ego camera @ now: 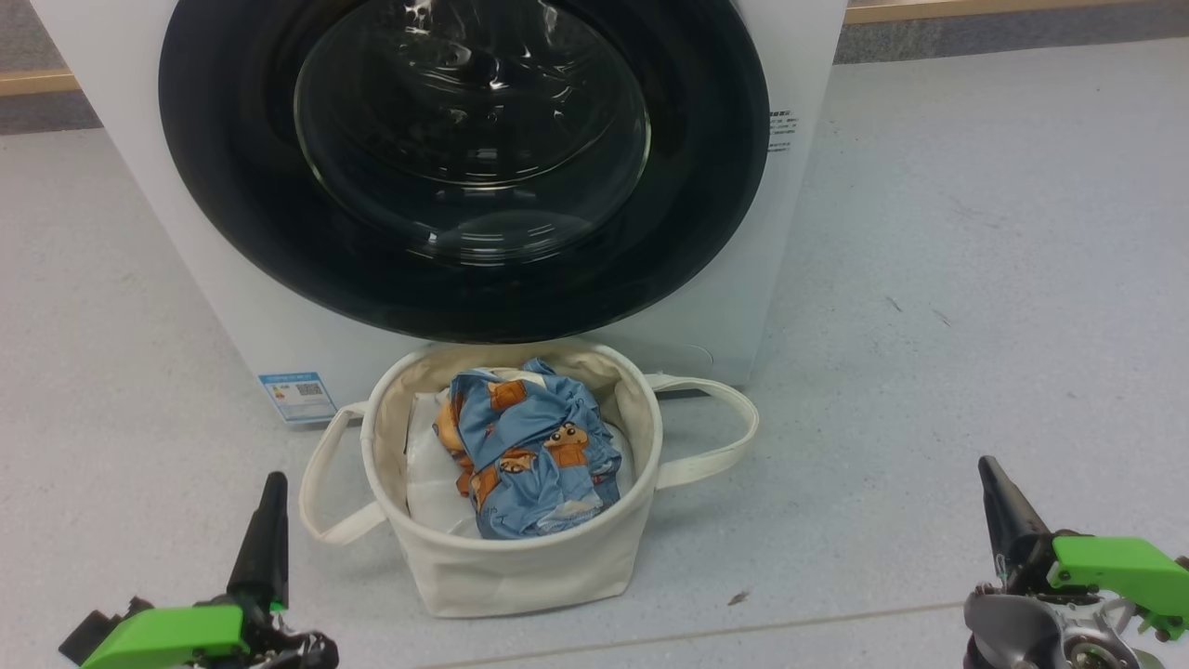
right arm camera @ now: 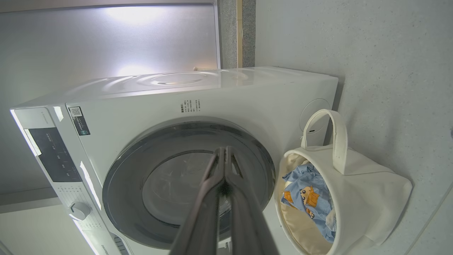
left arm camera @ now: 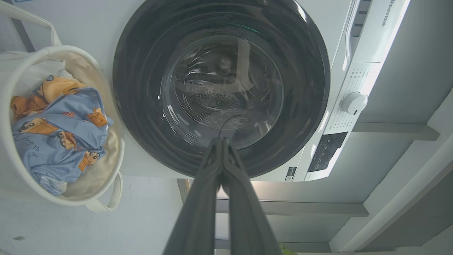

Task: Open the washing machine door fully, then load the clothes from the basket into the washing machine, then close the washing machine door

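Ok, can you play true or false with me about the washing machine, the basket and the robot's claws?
1. The washing machine door is closed. True.
2. The clothes are inside the washing machine. False: they lie in the basket.
3. The basket stands on the floor right in front of the machine. True.
4. The left claw is holding the clothes. False: it is shut on nothing, off to the side of the basket.
5. The right claw is wide open. False: its fingers are pressed together.
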